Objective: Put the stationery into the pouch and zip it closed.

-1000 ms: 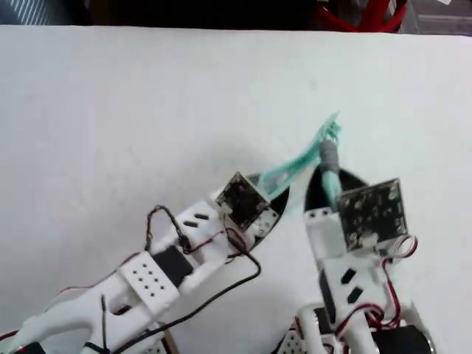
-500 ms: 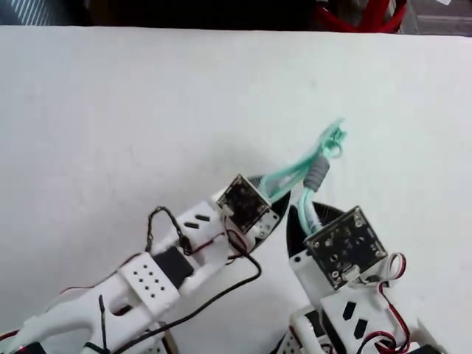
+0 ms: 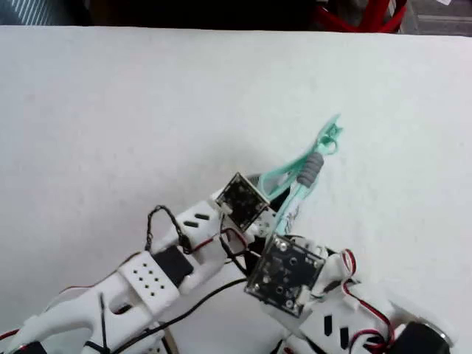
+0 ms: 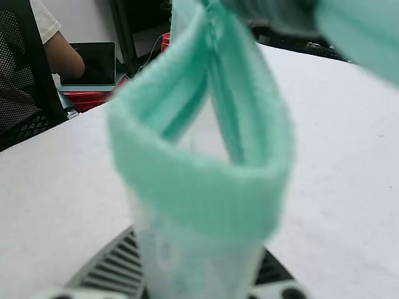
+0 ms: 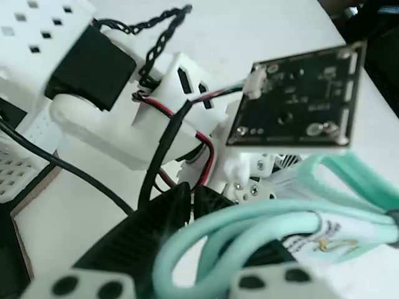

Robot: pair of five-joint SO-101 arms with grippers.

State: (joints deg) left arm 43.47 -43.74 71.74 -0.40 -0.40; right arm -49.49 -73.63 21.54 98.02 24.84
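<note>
The left gripper has its jaws pressed together on the clear lower body of the pouch. From that pinch the pouch rises away from the jaws, and its teal-edged mouth stands open in a loop just beyond them. The right gripper sits close beside the left one. As far as its wrist view shows, its jaws pinch the tail end of the pen, a teal barrel with a grey grip. From the right jaws the pen runs outward alongside the pouch, touching or nearly touching it. The grey grip lies well out from both grippers, near the pouch's far end. Both things are held up off the table.

I judge the step in hand to be loading: one gripper offers the mouth and the other brings the pen to it. I cannot tell whether the pen's tip has entered the mouth. In the left wrist view the pen passes as a blur close by, seemingly outside the loop.

The next move calls for lining the pen's leading end up with the open loop just past the left jaws. The pen then has to slide down toward those jaws and be released only once the pouch walls hold it. The zip has not been reached.
</note>
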